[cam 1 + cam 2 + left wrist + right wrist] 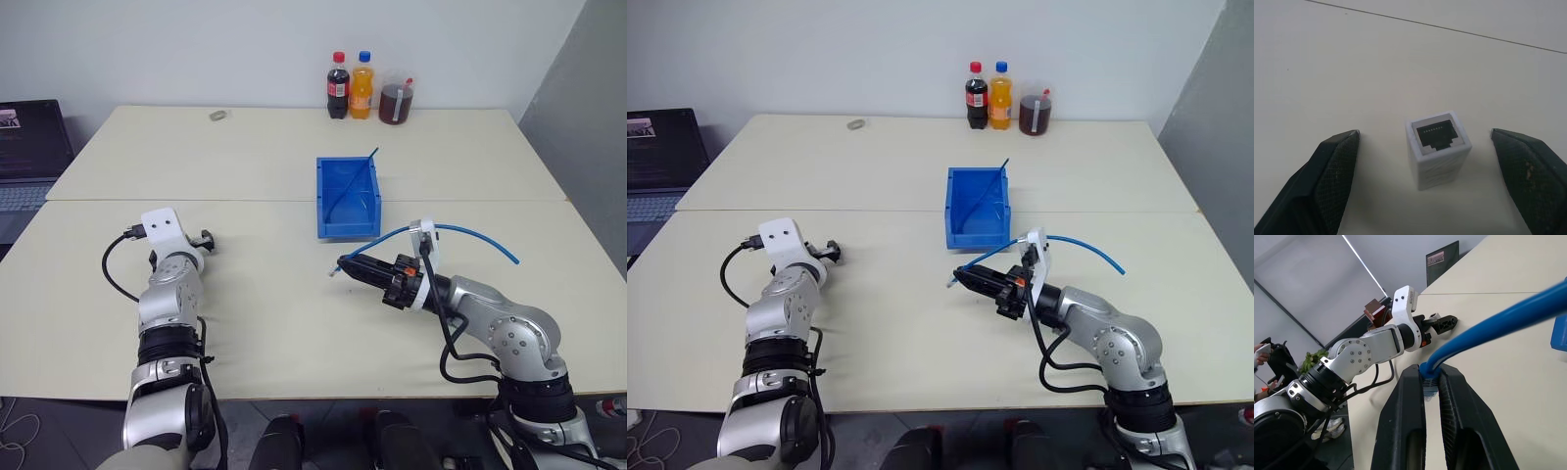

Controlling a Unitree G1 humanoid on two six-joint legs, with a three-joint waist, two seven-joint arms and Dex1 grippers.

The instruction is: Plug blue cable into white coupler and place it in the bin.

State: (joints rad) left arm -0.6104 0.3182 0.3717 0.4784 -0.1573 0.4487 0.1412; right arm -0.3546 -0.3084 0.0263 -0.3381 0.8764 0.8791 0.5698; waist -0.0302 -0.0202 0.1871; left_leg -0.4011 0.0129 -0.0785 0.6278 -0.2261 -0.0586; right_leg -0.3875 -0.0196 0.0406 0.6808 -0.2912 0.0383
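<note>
The left gripper [1425, 147] has its two black fingers spread wide, and the white coupler [1438, 149] stands on the table right between them, touching neither one. Its dark socket faces up toward the wrist. So I think the step in hand is picking up the coupler, and the plug-in has not started yet. Next, the fingers need to squeeze in evenly on the coupler's two sides, or the little block may tip over or slide away. Off to the side, well apart from it, the right gripper [341, 267] has its fingers pressed together, pinching the blue cable [470, 233] just behind its plug, with the plug end poking out toward the left arm. The rest of the cable loops up and back over that arm. Just beyond the right gripper sits the bin [348, 197] on the table [294, 323], with a thin dark rod [355, 181] leaning inside it.
</note>
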